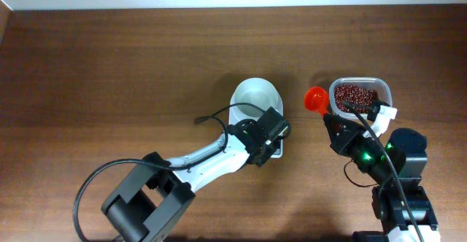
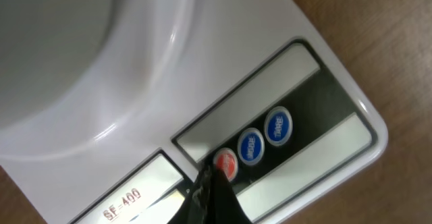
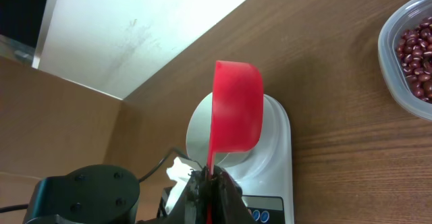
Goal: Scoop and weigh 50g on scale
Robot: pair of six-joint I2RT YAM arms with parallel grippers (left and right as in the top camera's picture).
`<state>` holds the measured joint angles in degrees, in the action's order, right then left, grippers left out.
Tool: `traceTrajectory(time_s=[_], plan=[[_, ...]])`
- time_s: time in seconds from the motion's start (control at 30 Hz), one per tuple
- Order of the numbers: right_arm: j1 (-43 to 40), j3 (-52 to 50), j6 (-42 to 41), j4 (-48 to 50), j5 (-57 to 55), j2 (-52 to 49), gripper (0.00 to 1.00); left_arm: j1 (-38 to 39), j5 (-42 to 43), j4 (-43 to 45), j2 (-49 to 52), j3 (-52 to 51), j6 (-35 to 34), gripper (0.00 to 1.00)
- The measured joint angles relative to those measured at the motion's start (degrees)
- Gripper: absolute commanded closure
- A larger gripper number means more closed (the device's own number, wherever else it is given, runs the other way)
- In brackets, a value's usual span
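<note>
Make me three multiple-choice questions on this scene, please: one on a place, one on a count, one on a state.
1. Where are the beans? A in the white bowl; B loose on the table; C in the clear tub.
2. How many blue buttons has the scale? A two; B one; C four.
3. The right end effector is: A open, empty; B shut on the red scoop; C shut on a spoon.
Answers: 1 C, beans show only in the tub; 2 A, two blue buttons sit beside a red button; 3 B, it clamps the scoop's handle.
</note>
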<state>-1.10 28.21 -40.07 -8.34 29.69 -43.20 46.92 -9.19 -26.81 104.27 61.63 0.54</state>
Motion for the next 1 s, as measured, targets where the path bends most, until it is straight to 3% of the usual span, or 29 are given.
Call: traceTrajectory(time_s=[0.4, 0.77, 1.0], plan=[[0.00, 0.00, -0.02, 0.00, 0.00, 0.00, 0.96, -0.04, 4.11, -2.75, -16.20, 0.09, 1.07, 1.00], [0.00, 0.00, 0.00, 0.02, -0.04, -2.43, 0.96, -0.04, 4.11, -4.09, -16.52, 0.09, 2.08, 1.00], [0.00, 0.00, 0.00, 5.92, -0.07, -8.72, 0.96, -0.04, 4.28, -4.55, -16.39, 0.09, 2.08, 1.00]])
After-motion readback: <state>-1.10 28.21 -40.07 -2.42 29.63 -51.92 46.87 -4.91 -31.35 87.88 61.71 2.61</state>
